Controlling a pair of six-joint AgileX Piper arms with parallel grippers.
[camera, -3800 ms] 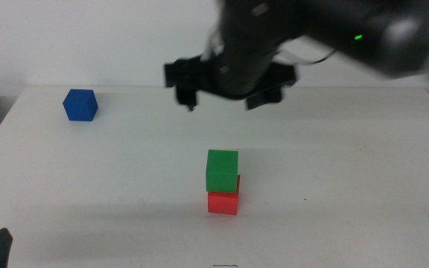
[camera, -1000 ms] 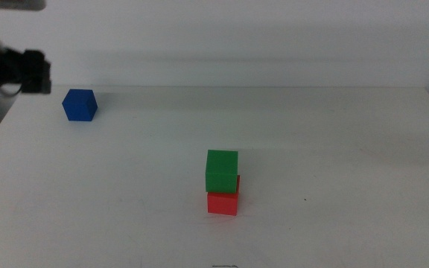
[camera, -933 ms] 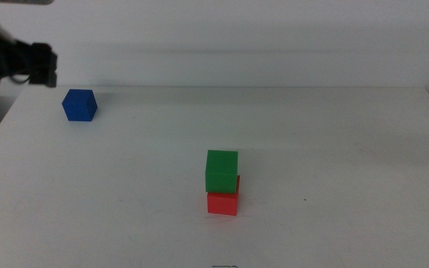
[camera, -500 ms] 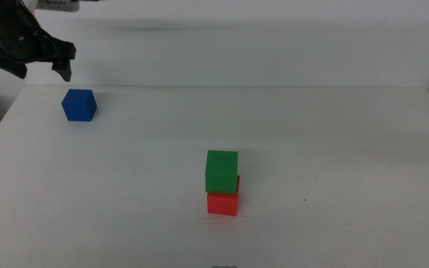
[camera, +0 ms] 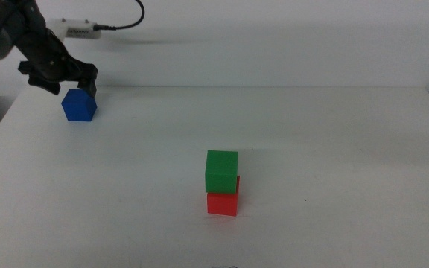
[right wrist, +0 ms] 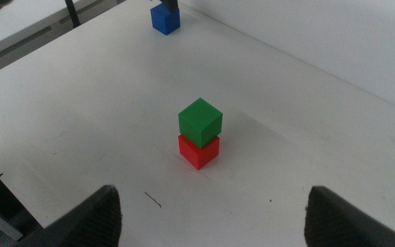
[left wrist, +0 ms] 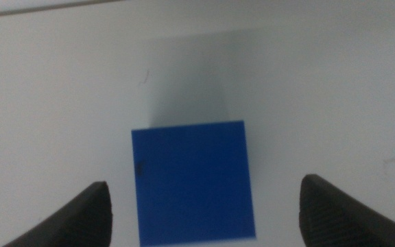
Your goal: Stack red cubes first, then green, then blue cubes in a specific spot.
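green cube [camera: 222, 170] stacked on red cube [camera: 223, 203], blue cube [camera: 79, 105] apart at upper left

low in the middle of the frame the red cube sits on the white counter [camera: 334, 164] with the green cube on top, set slightly askew. the right gripper [right wrist: 211, 226] hangs well back from that stack, its fingers [right wrist: 94, 213] spread wide and empty. farther off, in the upper left of the frame, the blue cube rests alone on the counter near its far edge. the left gripper [camera: 59, 79] hovers right over it, fingers [left wrist: 88, 216] open on either side of the cube, not touching it.
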